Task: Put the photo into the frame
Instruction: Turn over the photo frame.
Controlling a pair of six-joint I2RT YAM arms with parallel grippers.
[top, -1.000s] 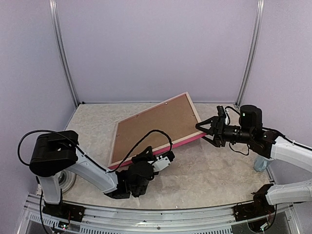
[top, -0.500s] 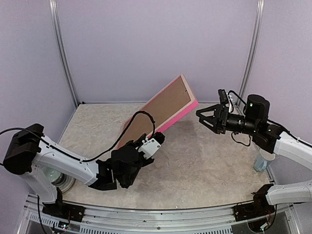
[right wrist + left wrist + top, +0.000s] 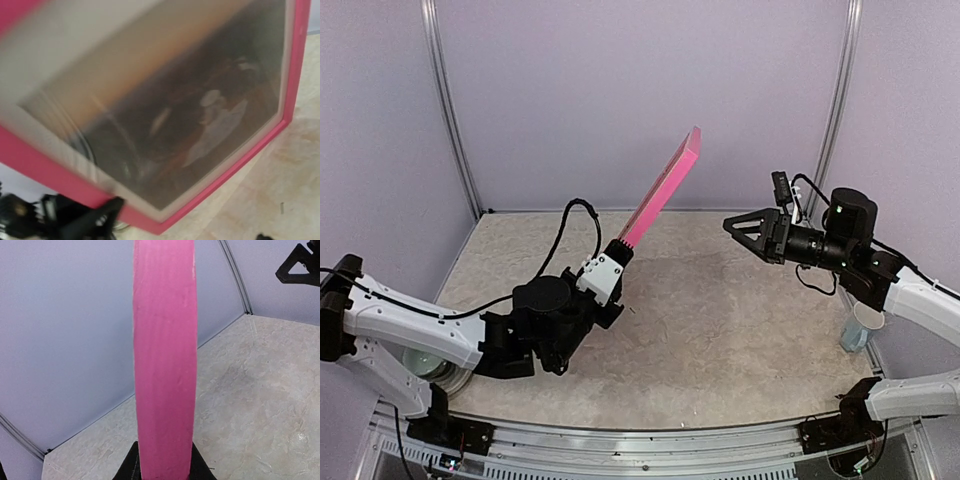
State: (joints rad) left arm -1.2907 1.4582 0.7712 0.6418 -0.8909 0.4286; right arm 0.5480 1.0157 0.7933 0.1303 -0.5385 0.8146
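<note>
Top view: left gripper (image 3: pixel 611 262) clamps the frame (image 3: pixel 660 195) by its lower edge, raised and tilted. Right gripper (image 3: pixel 738 228) is spread, empty, well apart.
Left wrist: only the pink edge.
Right wrist: photo (image 3: pixel 200 115) sits inside, blurred. Looks like the final check; next, stand it upright gently.

The top external camera sits high on the near side of the frame (image 3: pixel 660 192), well back, looking down over the whole table (image 3: pixel 740 330). The left wrist camera sits at the frame's near edge, looking out along its pink edge. The right wrist camera faces the frame's glazed front from close range, blurred. All three views share the frame.
</note>
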